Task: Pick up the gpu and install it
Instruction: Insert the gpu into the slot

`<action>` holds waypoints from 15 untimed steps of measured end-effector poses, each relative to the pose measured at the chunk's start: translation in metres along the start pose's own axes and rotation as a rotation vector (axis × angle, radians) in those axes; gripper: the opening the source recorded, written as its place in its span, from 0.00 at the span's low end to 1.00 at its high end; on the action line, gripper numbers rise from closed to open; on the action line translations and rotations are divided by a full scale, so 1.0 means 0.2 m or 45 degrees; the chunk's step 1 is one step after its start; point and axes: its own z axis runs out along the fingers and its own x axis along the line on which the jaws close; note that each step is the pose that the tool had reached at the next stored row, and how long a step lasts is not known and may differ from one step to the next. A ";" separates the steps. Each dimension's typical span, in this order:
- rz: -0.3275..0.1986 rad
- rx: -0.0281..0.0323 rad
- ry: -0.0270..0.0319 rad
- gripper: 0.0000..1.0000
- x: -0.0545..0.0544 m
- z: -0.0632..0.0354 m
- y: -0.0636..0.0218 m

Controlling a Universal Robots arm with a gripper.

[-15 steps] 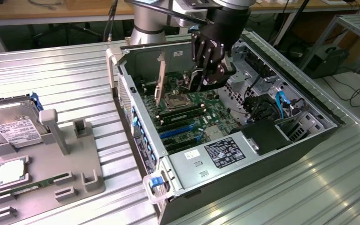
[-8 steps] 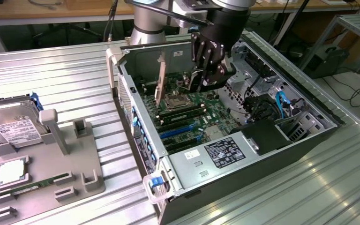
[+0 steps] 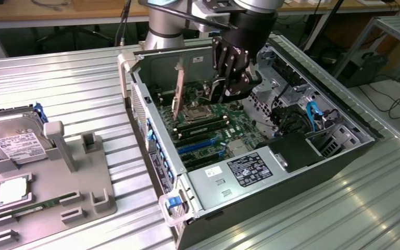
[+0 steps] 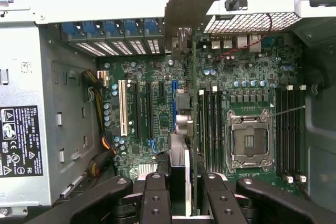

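Note:
The gpu (image 4: 193, 77) appears edge-on in the wrist view as a thin dark card running away from my fingers. Its pale metal bracket (image 4: 193, 11) is at the far end, against the case's rear wall. My gripper (image 4: 186, 200) is shut on the card's near end, with one black finger (image 4: 156, 198) on each side. In the exterior view my gripper (image 3: 229, 89) hangs inside the open computer case (image 3: 137, 104), holding the gpu (image 3: 179, 88) upright over the motherboard (image 3: 217, 122). The card hangs just beside the blue slot (image 4: 173, 103). Whether its lower edge touches a slot is hidden.
The CPU socket (image 4: 249, 140) and memory slots (image 4: 210, 124) lie beside the card. A power supply with a label (image 3: 249, 169) fills the case's near end. At the exterior view's left, a grey fixture (image 3: 75, 172) holds a hard drive (image 3: 12, 138) and a memory stick (image 3: 44, 203).

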 end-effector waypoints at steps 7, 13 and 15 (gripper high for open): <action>0.000 -0.0058 0.0003 0.28 0.00 0.014 -0.001; 0.000 -0.0104 0.0004 0.28 0.00 0.026 -0.001; -0.001 -0.0127 0.0006 0.28 0.00 0.029 -0.001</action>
